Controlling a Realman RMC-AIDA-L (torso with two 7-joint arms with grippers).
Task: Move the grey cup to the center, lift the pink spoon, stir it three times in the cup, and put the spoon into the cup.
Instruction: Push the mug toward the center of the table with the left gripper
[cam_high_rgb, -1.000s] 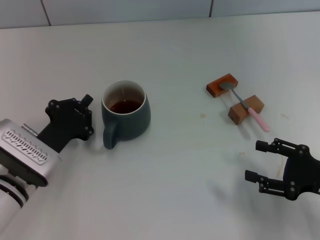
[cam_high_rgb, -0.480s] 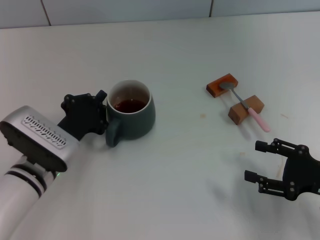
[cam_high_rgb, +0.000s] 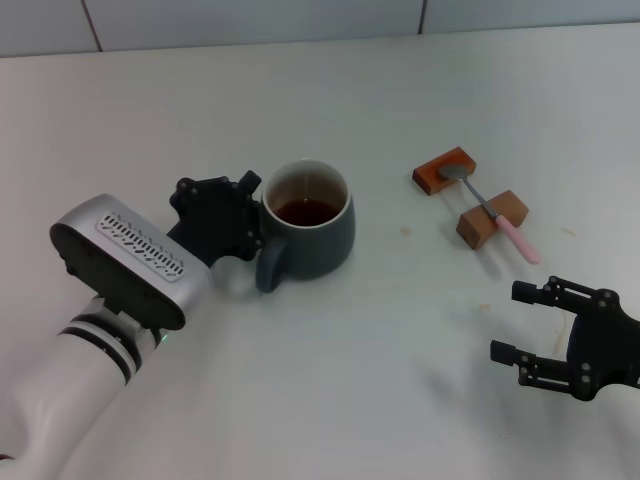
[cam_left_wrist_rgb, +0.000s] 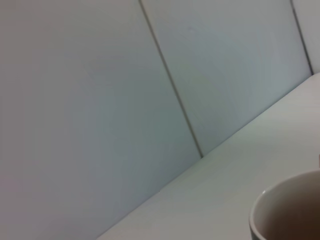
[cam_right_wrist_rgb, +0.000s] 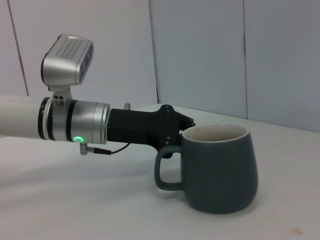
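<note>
Grey cup (cam_high_rgb: 310, 222) upright on the table (cam_high_rgb: 330, 380), dark liquid inside, handle toward the robot. Left end effector (cam_high_rgb: 240, 215) pressed against the cup's left flank beside the handle; fingers shut. Pink spoon (cam_high_rgb: 495, 215) well right of the cup, bridging two brown blocks (cam_high_rgb: 468, 198). Right end effector (cam_high_rgb: 545, 325) near the table's front, right of the cup, fingers spread, holding nothing.
</note>
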